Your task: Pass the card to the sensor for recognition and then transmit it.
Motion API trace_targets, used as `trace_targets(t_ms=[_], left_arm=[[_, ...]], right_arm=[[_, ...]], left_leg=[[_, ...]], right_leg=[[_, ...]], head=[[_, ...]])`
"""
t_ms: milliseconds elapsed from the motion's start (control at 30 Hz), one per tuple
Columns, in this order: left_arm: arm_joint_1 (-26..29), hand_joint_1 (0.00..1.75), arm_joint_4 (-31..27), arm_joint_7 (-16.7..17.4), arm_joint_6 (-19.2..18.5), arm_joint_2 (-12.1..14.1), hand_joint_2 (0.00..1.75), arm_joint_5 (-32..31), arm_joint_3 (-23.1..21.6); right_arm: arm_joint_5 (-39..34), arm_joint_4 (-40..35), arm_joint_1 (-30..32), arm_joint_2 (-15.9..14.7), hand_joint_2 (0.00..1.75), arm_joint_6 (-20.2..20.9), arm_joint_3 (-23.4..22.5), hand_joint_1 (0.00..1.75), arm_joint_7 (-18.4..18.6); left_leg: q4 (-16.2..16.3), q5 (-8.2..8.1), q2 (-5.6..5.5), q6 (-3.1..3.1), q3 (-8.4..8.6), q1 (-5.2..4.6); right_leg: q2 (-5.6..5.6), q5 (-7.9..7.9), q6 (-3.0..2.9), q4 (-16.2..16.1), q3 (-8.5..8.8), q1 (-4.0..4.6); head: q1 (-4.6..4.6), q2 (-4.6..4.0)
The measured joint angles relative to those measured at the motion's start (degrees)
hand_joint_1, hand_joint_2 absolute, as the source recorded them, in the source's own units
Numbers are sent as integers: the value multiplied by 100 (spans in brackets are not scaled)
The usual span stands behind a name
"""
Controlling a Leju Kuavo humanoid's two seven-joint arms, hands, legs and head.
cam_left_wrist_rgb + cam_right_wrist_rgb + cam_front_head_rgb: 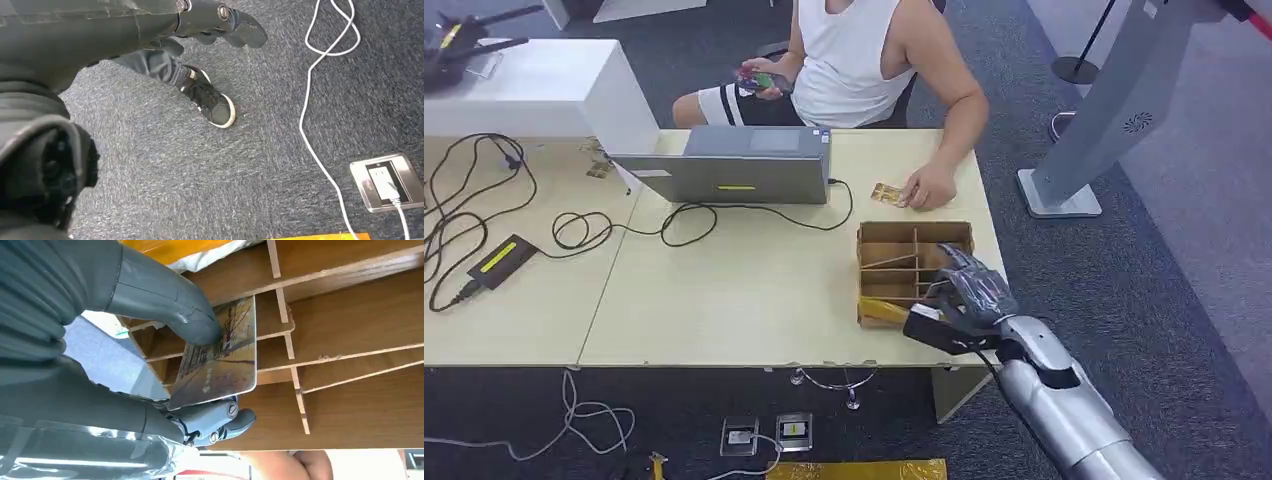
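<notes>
My right hand [969, 290] hovers over the near right part of a wooden divider box [914, 232] at the table's right end. In the right wrist view that hand [75, 340] pinches a card [220, 365] printed with an autumn tree scene, thumb on its face and fingers beneath, just above the box compartments [350, 315]. A flat black box with a yellow label [499, 260] lies cabled at the table's left. My left hand [215, 20] hangs over the carpet, holding nothing, fingers loosely apart.
A seated person across the table rests a hand [931, 188] beside another card [886, 192] and holds a few colourful cards. A grey laptop [734, 165] and cables [674, 215] cover the table's middle and left. A yellow plastic packet lies in the box. A person's shoe [212, 102] stands on the carpet.
</notes>
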Motion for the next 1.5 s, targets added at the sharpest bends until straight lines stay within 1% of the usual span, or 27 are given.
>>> trace_targets(t_ms=[33, 167, 400, 567, 700, 800, 1033, 1133, 1267, 1400, 1500], left_arm=[[0, 0, -2, 0, 2, 0, 0, 2, 0], [0, 0, 0, 0, 2, 0, 0, 18, -2], [0, 0, -2, 0, 2, 0, 0, 22, -42], [-5, 0, -2, 0, 0, -4, 0, 0, -94], [-44, 0, -2, 0, -15, -4, 0, -37, -142], [-88, 0, -2, 0, -42, -13, 0, -68, -177], [-164, 0, -2, 48, -59, -26, 0, -107, -249], [-194, 0, -2, 59, -74, -31, 0, -120, -282], [-212, 0, -4, 59, -92, -35, 0, -127, -324], [-250, 0, -7, 59, -138, -35, 0, -149, -391], [-258, 0, -22, 59, -153, -39, 0, -160, -415]], right_arm=[[-2, 24, -14, 4, 175, -15, 0, 169, -2], [-17, 122, -62, 22, 175, -81, 2, 175, -48], [-87, 223, -270, 28, 175, -269, -57, 175, -87], [-111, 193, -794, -68, 175, -352, -284, 175, -125], [-77, 146, -1445, -172, 175, -271, -513, 175, -234], [-31, 146, -1828, -205, 175, -201, -601, 175, -317], [28, 177, -2154, -203, 175, -100, -664, 175, -488], [37, 450, -2384, -171, 175, -109, -651, 175, -680], [81, 916, -2690, -114, 175, -114, -643, 175, -793], [223, 1595, -3053, -26, 175, -105, -575, 175, -798], [300, 2003, -3173, 15, 175, -105, -549, 175, -758]], left_leg=[[0, 0, 0, 0, 0, 0], [0, 0, 0, 0, 0, 0], [1, 0, 1, 0, 0, 0], [2, 3, 11, 2, 1, -2], [3, 5, 11, 1, 1, -3], [2, 5, 11, 1, 1, -2], [1, 5, 11, 1, -3, -1], [1, 5, 10, 1, -4, -1], [1, 6, 10, 2, -4, -1], [2, 7, 8, 2, -2, -1], [2, 7, 8, 3, -2, -1]], right_leg=[[0, 0, 0, 0, 0, 0], [0, 0, 0, 0, 0, 0], [2, 3, -3, 0, -1, 0], [6, 9, -2, 0, -2, -1], [6, 12, -6, 0, -4, -2], [6, 12, -6, 0, -4, -1], [5, 12, -6, 1, -4, 0], [5, 12, -6, 1, -5, -1], [4, 12, -6, 1, -4, -1], [2, 12, -6, 1, -3, 0], [2, 12, -6, 1, -2, 0]], head=[[0, 0], [0, 0], [0, 0], [0, 0], [0, -2], [0, 0], [0, 0], [0, 0], [0, 0], [-2, -2], [0, 0]])
